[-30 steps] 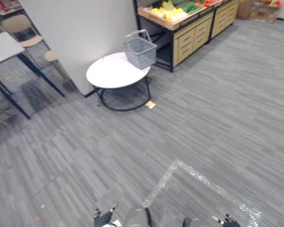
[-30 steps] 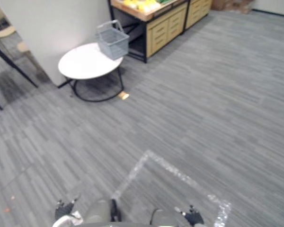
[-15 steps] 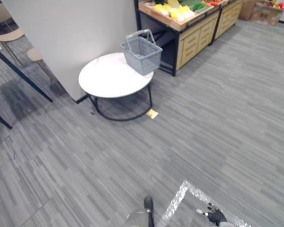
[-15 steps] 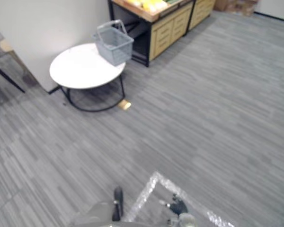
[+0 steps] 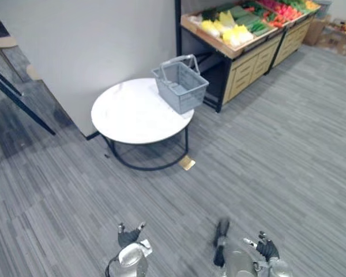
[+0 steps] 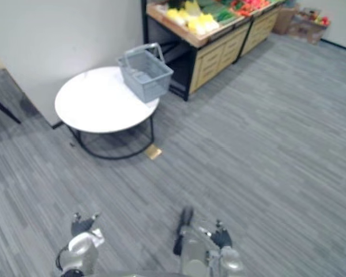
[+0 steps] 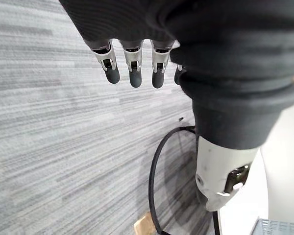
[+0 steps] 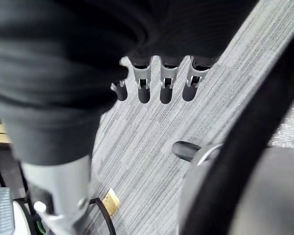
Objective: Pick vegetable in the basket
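Head-camera view down over a grey floor: a round white table (image 5: 132, 115) stands against a pale wall, and a grey mesh basket (image 5: 181, 88) sits on the table edge nearest a wooden stand (image 5: 251, 64), handle raised; no vegetable can be made out inside it. The vegetables lie in the tray on top of the stand, yellow pieces (image 5: 233, 36) nearest the basket, green ones (image 5: 245, 16) beside them and red ones (image 5: 282, 8) further along. A small tan scrap (image 5: 187, 163) lies on the floor by the table's foot. The left hand (image 5: 130, 235) and the right hand (image 5: 267, 249) hang low at the near edge, well apart from table and stand; each wrist view shows the fingers straight and slack with nothing in them. Judged from here, the yellow pieces look firm, leafy and light, so a grasp round the middle of one piece should hold, though the ruffled leaves may slip under a loose pinch; the basket seems stiff and light, and could slide on the table if knocked
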Tool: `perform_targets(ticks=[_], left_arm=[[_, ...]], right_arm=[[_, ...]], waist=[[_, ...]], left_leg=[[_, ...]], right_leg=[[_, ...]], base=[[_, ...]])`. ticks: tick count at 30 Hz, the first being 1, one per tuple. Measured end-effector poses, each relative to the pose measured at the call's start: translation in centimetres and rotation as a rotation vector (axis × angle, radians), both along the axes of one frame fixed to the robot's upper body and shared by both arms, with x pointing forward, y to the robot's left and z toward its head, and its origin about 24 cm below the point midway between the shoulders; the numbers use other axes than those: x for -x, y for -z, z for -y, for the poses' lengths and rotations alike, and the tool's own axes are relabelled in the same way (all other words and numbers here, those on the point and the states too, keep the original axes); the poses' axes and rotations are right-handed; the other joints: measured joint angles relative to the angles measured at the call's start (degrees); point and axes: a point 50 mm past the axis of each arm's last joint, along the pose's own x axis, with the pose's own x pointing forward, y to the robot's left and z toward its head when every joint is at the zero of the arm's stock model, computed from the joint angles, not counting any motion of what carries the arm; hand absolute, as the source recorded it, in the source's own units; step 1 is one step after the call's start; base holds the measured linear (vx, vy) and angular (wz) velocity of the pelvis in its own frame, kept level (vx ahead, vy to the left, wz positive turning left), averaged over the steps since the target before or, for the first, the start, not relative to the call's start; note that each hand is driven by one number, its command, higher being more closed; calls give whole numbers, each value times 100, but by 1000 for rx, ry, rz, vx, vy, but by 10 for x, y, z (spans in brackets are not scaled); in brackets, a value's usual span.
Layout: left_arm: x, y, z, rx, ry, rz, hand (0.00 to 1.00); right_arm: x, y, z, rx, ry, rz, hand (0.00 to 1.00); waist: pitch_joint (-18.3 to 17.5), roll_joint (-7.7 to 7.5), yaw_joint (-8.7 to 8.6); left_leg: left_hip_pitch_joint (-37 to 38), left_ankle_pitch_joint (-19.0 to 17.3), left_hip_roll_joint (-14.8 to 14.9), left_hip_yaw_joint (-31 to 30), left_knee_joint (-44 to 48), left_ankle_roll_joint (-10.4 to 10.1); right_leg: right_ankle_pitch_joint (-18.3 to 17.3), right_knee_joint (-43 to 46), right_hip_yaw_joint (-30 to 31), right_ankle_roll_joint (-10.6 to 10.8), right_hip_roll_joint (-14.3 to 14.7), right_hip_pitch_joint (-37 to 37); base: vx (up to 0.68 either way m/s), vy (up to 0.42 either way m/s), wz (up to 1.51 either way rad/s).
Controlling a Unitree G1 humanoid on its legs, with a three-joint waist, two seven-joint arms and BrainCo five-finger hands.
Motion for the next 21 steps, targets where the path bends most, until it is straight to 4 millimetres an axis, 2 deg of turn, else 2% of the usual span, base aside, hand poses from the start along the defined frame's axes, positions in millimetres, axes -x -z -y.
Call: perform_targets(ticks=[1, 2, 3, 4, 5, 6, 7, 8, 9, 10, 11, 12, 13, 14, 15, 16, 18, 19, 20, 21], left_arm=[[1, 2, 7, 22, 0, -5, 0], [8, 7, 14, 44, 9, -28, 0], [12, 10, 17, 54, 7, -41, 0], [27, 19, 25, 82, -2, -97, 0], [37, 24, 28, 93, -7, -137, 0], [46, 28, 29, 101, -17, -174, 0], [50, 30, 27, 102, -43, -189, 0], [51, 31, 26, 101, -50, -196, 0], [57, 32, 22, 101, -74, -210, 0], [62, 33, 14, 90, -100, -224, 0], [66, 34, 11, 82, -108, -234, 0], [72, 34, 7, 82, -137, -232, 0], [70, 32, 4, 74, -144, -217, 0], [72, 32, 2, 67, -150, -219, 0], [75, 32, 1, 63, -156, -227, 0], [86, 34, -1, 59, -166, -254, 0], [100, 38, 1, 67, -176, -290, 0], [112, 40, 3, 73, -184, -325, 0], [119, 41, 3, 76, -188, -347, 0], [128, 43, 4, 80, -195, -369, 0]], right_arm=[[4, 0, 10, 19, 23, -13, 0], [9, 2, 15, 27, 36, -36, 0], [11, 3, 16, 28, 40, -51, 0], [15, 4, 19, 39, 37, -70, 0], [16, 5, 21, 48, 35, -78, 0], [16, 5, 22, 57, 31, -83, 0], [19, 5, 23, 66, 23, -94, 0], [20, 5, 24, 74, 10, -104, 0], [19, 6, 25, 86, -15, -118, 0], [21, 6, 24, 89, -34, -127, 0], [21, 7, 22, 89, -48, -129, 0], [17, 6, 18, 93, -77, -121, 0], [12, 5, 19, 103, -94, -112, 0], [5, 3, 17, 101, -109, -96, 0], [1, 2, 13, 93, -114, -87, 0], [-4, 2, 7, 78, -126, -70, 0], [-7, 0, -2, 56, -138, -44, 0], [-11, -2, -7, 50, -166, -21, 0], [-14, -3, -10, 45, -183, -6, 0], [-16, -5, -13, 41, -203, 13, 0]], waist=[[46, 230, -49], [47, 362, -61], [51, 370, -51], [-1, 492, 23], [-42, 543, 34], [-35, 592, 26], [-16, 663, 25], [-8, 717, 35], [72, 774, 74], [132, 718, 193], [162, 613, 226], [155, 573, 248], [166, 589, 345], [176, 608, 475], [179, 610, 515], [179, 597, 537], [173, 607, 542], [157, 632, 545], [148, 638, 554], [76, 632, 623]], left_leg=[[283, -134, 250, -55, -27, -103], [258, 19, 456, -78, 233, -201], [229, 146, 512, -72, 442, -216], [-15, 490, 690, -65, 1251, -314], [-405, 782, 802, -68, 2085, -395], [-820, 1318, 916, -70, 2963, -503], [-1186, 2106, 1097, -61, 3773, -769], [-1381, 2369, 1249, -32, 4303, -883], [-1852, 2096, 1580, 240, 5523, -785], [-2160, 1703, 1629, 459, 6158, -608], [-2302, 1536, 1551, 533, 6225, -528], [-2713, 1294, 1319, 630, 6088, -459], [-3137, 1147, 1049, 700, 5655, -426], [-3448, 1055, 853, 860, 4852, -371], [-3526, 1057, 774, 953, 4287, -364], [-3508, 1135, 672, 1255, 2934, -288], [-3329, 1528, 563, 1697, 1091, -279], [-3358, 1683, 599, 2076, 455, -285], [-3413, 1711, 623, 2218, 408, -239], [-3404, 1889, 566, 2211, 395, -15]], right_leg=[[469, 693, -96, -99, 122, -125], [495, 1309, -210, -172, 135, -266], [486, 1499, -237, -369, 148, -269], [118, 1800, -263, -887, 349, -225], [-82, 1915, -288, -886, 442, -191], [-283, 1967, -321, -932, 536, -53], [-443, 1902, -371, -998, 654, 195], [-548, 1831, -393, -1033, 736, 391], [-711, 1596, -394, -1100, 956, 915], [-830, 1346, -377, -1126, 1042, 1481], [-878, 1227, -353, -1125, 1042, 1708], [-957, 966, -322, -1091, 1041, 2090], [-1018, 780, -278, -1056, 1038, 2371], [-1050, 632, -198, -963, 1025, 2567], [-1048, 569, -161, -885, 1016, 2668], [-1102, 391, -115, -779, 1002, 2918], [-1177, 92, -103, -653, 1015, 3281], [-1262, -88, -95, -521, 1054, 3517], [-1359, -113, -105, -403, 1061, 3682], [-1599, -17, -72, -246, 1012, 3811]], base=[[811, -419, 54], [692, -383, 35], [686, -435, 7], [715, -458, -22], [837, -494, -29], [824, -392, -15], [670, -264, -2], [658, -214, 4], [600, -174, -2], [567, -156, -8], [503, -116, -6], [443, -93, -5], [507, -76, -28], [396, -26, -42], [421, 18, -49], [346, 34, -27], [479, 76, -17], [643, 163, -5], [712, 230, -1], [632, 226, 0]])
